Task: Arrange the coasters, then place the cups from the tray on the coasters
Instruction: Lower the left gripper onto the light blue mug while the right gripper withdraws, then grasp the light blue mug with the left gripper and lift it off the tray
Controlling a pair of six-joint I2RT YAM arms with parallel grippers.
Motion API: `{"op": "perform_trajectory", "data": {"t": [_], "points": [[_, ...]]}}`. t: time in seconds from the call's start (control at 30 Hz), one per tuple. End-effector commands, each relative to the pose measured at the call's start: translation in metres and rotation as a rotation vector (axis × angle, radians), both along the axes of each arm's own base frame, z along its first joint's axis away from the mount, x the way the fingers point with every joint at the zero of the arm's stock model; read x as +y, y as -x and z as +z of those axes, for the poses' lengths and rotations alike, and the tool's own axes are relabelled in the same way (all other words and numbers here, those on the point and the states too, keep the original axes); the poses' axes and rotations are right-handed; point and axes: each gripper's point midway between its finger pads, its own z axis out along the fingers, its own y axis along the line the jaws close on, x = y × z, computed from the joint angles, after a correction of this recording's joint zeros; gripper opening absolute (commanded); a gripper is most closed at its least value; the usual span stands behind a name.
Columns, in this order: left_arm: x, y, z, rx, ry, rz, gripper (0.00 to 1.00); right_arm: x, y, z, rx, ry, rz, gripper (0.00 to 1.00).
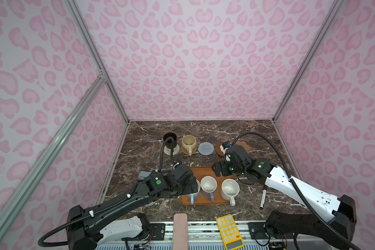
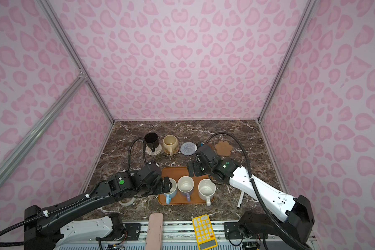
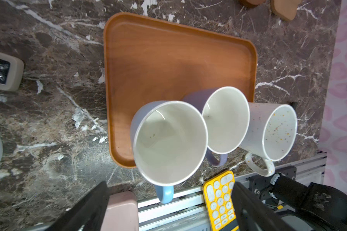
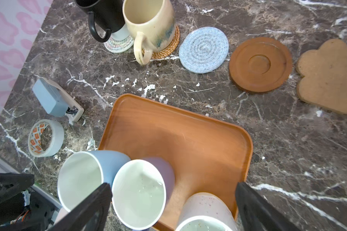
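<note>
Coasters: five in a row across the table beyond the tray.
- White woven coaster [image 4: 119, 45], with the black cup [image 4: 106, 14] standing on it.
- Rattan coaster [image 4: 169, 48], with the cream cup [image 4: 150, 22] standing on it.
- Blue crocheted coaster [image 4: 203, 50], bare.
- Brown disc [image 4: 260, 64], bare.
- Paw-shaped coaster [image 4: 329, 74], bare.

Tray [image 4: 178, 136]: lies flat on the marble table [image 1: 204, 134]. Three upright cups stand close together along its near edge: light blue cup [image 3: 168, 140], lavender cup [image 3: 226, 120] and speckled cup [image 3: 278, 132].

Left gripper [image 3: 169, 185]: fingers spread wide, holding nothing, poised over the light blue cup.

Right gripper [image 4: 173, 185]: fingers spread wide, empty, above the tray's far right part.

Also on the table: tape roll [image 4: 45, 138], grey-blue box [image 4: 52, 100], pen [image 1: 263, 198].
</note>
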Motion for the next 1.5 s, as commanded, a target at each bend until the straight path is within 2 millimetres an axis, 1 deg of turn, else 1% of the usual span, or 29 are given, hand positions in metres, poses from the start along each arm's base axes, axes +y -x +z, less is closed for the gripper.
{"op": "perform_trajectory", "data": {"t": [0.0, 0.17, 0.27, 0.33, 0.43, 0.57, 0.7, 0.8, 0.87, 0.9, 1.03, 1.17, 1.2, 1.23, 1.3, 1.47], "points": [[0.004, 0.004, -0.009, -0.003, -0.047, 0.053, 0.97, 0.006, 0.003, 0.007, -0.031, -0.069, 0.028, 0.98], [0.003, 0.015, -0.028, 0.013, -0.096, 0.06, 0.97, 0.002, 0.016, 0.002, -0.016, -0.086, 0.053, 0.98], [0.003, 0.019, -0.036, 0.009, -0.114, 0.063, 1.0, -0.004, 0.023, -0.002, -0.012, -0.086, 0.049, 0.98], [0.004, 0.021, -0.039, 0.002, -0.133, 0.061, 0.98, -0.009, 0.027, -0.005, -0.01, -0.094, 0.04, 0.98], [0.006, 0.023, -0.043, -0.009, -0.176, 0.06, 0.96, -0.01, 0.032, -0.005, -0.005, -0.134, 0.03, 0.98], [0.002, 0.024, -0.049, -0.016, -0.202, 0.053, 0.91, -0.011, 0.036, -0.005, -0.002, -0.174, 0.022, 0.98], [0.0, 0.021, -0.054, -0.023, -0.234, 0.057, 0.82, -0.013, 0.04, -0.011, 0.013, -0.171, 0.016, 0.98], [0.0, 0.016, -0.056, -0.047, -0.269, 0.061, 0.72, -0.012, 0.041, -0.013, 0.018, -0.189, 0.016, 0.98], [-0.002, 0.013, -0.058, -0.058, -0.294, 0.057, 0.63, -0.011, 0.042, -0.012, 0.019, -0.201, 0.011, 0.98], [-0.003, 0.012, -0.059, -0.058, -0.301, 0.054, 0.61, -0.011, 0.042, -0.012, 0.018, -0.203, 0.01, 0.98], [-0.008, 0.011, -0.063, -0.056, -0.303, 0.043, 0.5, -0.012, 0.043, -0.011, 0.007, -0.208, 0.007, 0.98], [-0.007, 0.011, -0.065, -0.058, -0.305, 0.05, 0.38, -0.013, 0.043, -0.013, 0.006, -0.214, -0.002, 0.98], [-0.007, 0.01, -0.066, -0.058, -0.304, 0.053, 0.32, -0.013, 0.044, -0.015, 0.007, -0.215, -0.002, 0.98], [-0.006, 0.01, -0.066, -0.06, -0.303, 0.055, 0.3, -0.013, 0.044, -0.016, 0.009, -0.216, -0.002, 0.98], [-0.006, 0.01, -0.068, -0.06, -0.306, 0.059, 0.28, -0.013, 0.044, -0.017, 0.007, -0.218, -0.001, 0.98], [-0.007, 0.009, -0.07, -0.059, -0.32, 0.057, 0.17, -0.011, 0.044, -0.018, 0.011, -0.212, 0.008, 0.98]]}}
